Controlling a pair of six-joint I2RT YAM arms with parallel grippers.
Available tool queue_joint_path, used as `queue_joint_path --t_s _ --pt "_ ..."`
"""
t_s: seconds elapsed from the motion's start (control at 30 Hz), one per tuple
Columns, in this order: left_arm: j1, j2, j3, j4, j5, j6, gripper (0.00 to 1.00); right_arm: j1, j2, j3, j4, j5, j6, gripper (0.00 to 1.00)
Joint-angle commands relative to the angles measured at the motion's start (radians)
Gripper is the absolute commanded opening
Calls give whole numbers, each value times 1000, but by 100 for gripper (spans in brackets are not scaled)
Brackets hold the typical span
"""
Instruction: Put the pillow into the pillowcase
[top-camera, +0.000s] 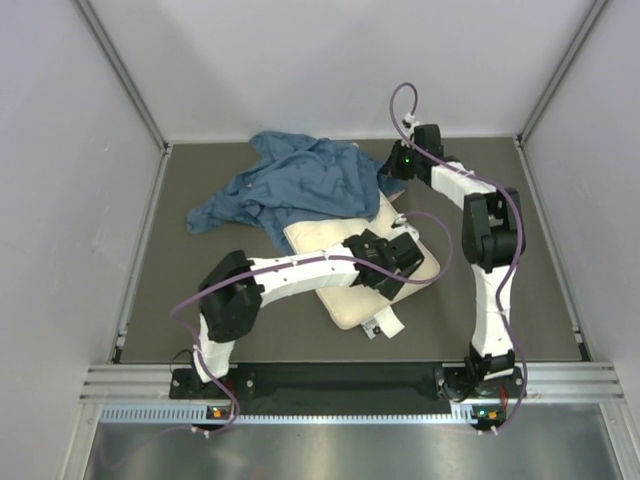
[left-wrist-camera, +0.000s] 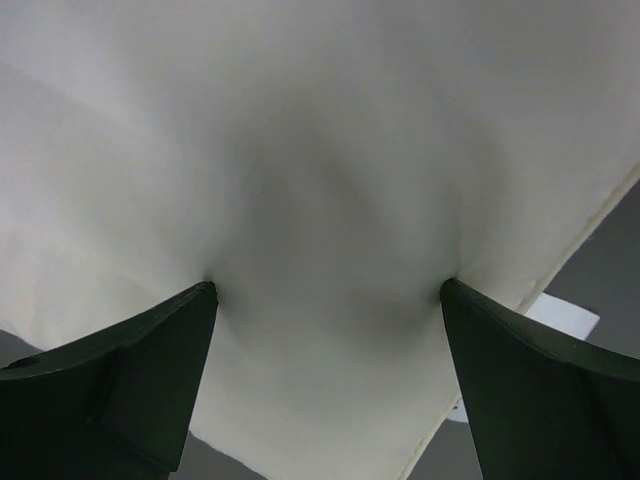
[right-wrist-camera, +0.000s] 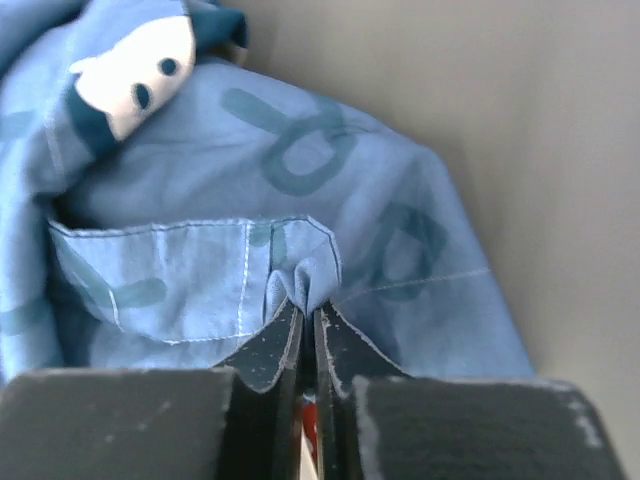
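The left arm (top-camera: 290, 272) and right arm (top-camera: 490, 290) share white link shells and black joint housings. A purple cable (top-camera: 392, 104) trails along each. A green light (top-camera: 407, 158) glows on the right wrist. The left gripper (left-wrist-camera: 328, 290) has dark wedge-shaped fingers (left-wrist-camera: 130, 390); the right gripper's (right-wrist-camera: 310, 320) are speckled black.

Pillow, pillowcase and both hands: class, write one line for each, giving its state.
pillow: flat on the table, outside the pillowcase.
pillowcase: crumpled, one fold pinched.
left hand: open, tips just over the pillow.
right hand: shut on a pillowcase fold.
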Motion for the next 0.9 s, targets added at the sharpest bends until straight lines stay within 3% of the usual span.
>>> queue_joint_path --t_s 0.0,0.17,0.27,0.37,0.43,0.73,0.87 --pt "-3 67 52 -27 -106 -44 99 -11 -71 -3 -18 42 -10 0" --pt "37 154 75 -56 -187 -49 95 -27 -243 -268 -5 105 21 0" --pt "95 179 95 -96 -244 -52 82 -33 -354 -419 -4 134 39 0" --pt "149 153 98 -113 -265 -46 37 -34 -446 -544 -7 152 47 0" --pt "167 127 96 -122 -297 -37 0 -33 -507 -627 -10 163 51 0" --pt "200 -5 152 -186 -341 -34 0 -28 -696 -813 -74 177 59 0" --pt "197 -17 269 -218 -284 -34 0 -25 -733 -845 -110 193 47 0"
